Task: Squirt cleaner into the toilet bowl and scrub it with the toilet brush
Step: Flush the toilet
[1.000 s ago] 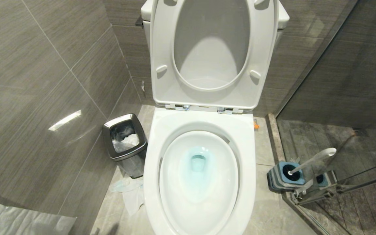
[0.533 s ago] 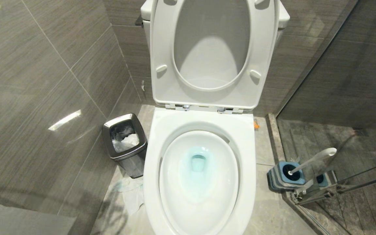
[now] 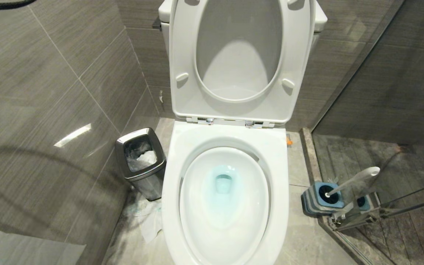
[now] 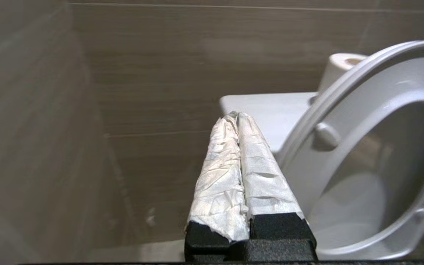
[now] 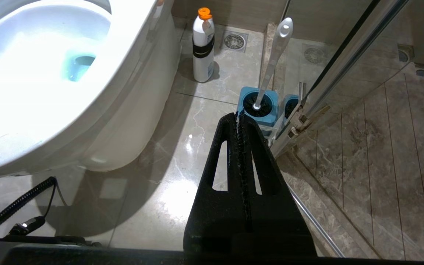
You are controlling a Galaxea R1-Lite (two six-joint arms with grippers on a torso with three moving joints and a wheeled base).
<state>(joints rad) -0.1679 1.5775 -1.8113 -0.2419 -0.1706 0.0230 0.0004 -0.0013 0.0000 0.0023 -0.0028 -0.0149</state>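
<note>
The white toilet bowl (image 3: 282, 206) stands open, seat and lid (image 3: 182, 55) raised. Teal-blue cleaner (image 3: 222, 184) pools at the bottom of the basin and also shows in the right wrist view as cleaner (image 5: 76, 65). The toilet brush (image 3: 355, 179) leans in its blue-and-grey holder (image 3: 309, 201) on the floor to the right. My left gripper (image 4: 234, 116), its fingers wrapped in white paper, is shut and empty, held high beside the raised seat (image 4: 344, 95). My right gripper (image 5: 239, 116) is shut and empty above the floor, tips near the holder (image 5: 267, 117). Neither gripper shows in the head view.
A steel waste bin (image 3: 141, 162) stands left of the toilet with crumpled paper (image 3: 149, 221) on the floor by it. A glass shower partition (image 3: 381, 110) closes the right side. A white bottle with an orange cap (image 5: 202, 48) stands beside the toilet. A paper roll (image 4: 341, 70) sits on the tank.
On the left wall the arm's shadow has climbed and spread. A black cable now crosses the head view's top left corner. Toilet, brush and bin have not moved.
</note>
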